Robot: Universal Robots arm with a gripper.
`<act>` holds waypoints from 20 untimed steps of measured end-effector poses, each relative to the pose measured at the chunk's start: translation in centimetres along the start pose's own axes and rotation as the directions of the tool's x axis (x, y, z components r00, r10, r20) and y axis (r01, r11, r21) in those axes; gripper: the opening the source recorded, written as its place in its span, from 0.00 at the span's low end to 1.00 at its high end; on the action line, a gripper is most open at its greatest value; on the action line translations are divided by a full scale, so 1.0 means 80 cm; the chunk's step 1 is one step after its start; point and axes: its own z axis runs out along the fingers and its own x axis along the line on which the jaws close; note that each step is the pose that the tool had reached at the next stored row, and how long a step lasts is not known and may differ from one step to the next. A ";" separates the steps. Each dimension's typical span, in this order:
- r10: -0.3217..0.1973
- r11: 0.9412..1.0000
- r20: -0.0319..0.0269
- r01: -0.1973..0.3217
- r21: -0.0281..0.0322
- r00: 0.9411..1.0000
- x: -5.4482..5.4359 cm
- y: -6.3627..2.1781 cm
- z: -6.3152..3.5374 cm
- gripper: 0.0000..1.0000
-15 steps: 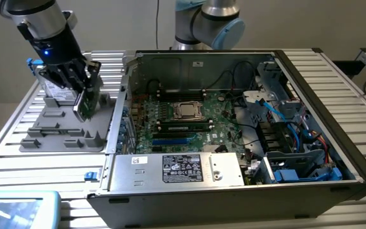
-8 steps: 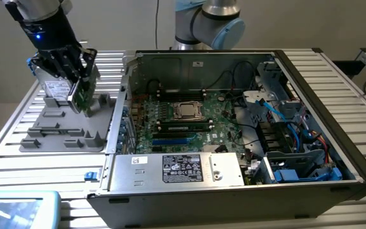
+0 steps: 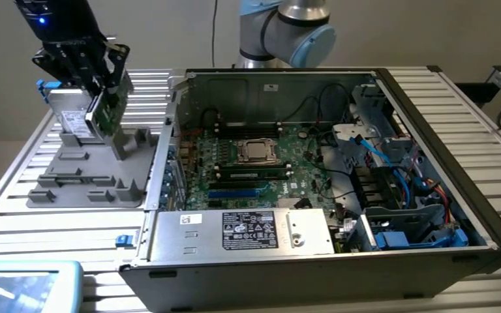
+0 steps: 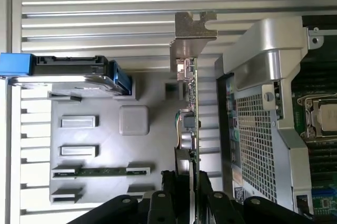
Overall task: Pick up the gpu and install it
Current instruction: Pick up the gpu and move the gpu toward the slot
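**Desk:** What's closest to your lens?

**Me:** The tool. Its black fingers are clenched on the gpu. In the wrist view I see the card edge-on, pinched at its near end.

**Desk:** Which way does it run?

**Me:** Its long axis points straight away from the tool. The silver end bracket is at the far tip, out over the slatted worktop. In the exterior view the card hangs upright below the tool with its green face showing. It's above the grey parts holder, just beside the hard drive that stands there.

**Desk:** And the computer?

**Me:** The open computer case lies to the exterior view's right of the card, right beside the holder. The motherboard lies flat on the case floor. The blue expansion slots sit between the CPU socket and the power supply. So the card is outside the case, with the side wall between it and those slots.

**Desk:** Anything you can't make out?

**Me:** I can't tell whether the card's lower edge is clear of the holder's posts. Its connector edge is hidden from me, and the fingers cover its near end. The slots are too small for me to tell which one is free.
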 end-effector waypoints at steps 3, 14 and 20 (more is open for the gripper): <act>0.001 1.000 -0.009 -0.001 0.001 1.000 -0.007 0.001 -0.016 0.28; 0.003 1.000 -0.035 -0.003 0.003 0.999 -0.053 0.005 -0.065 0.28; 0.003 1.000 -0.044 -0.003 0.003 0.999 -0.084 0.006 -0.084 0.28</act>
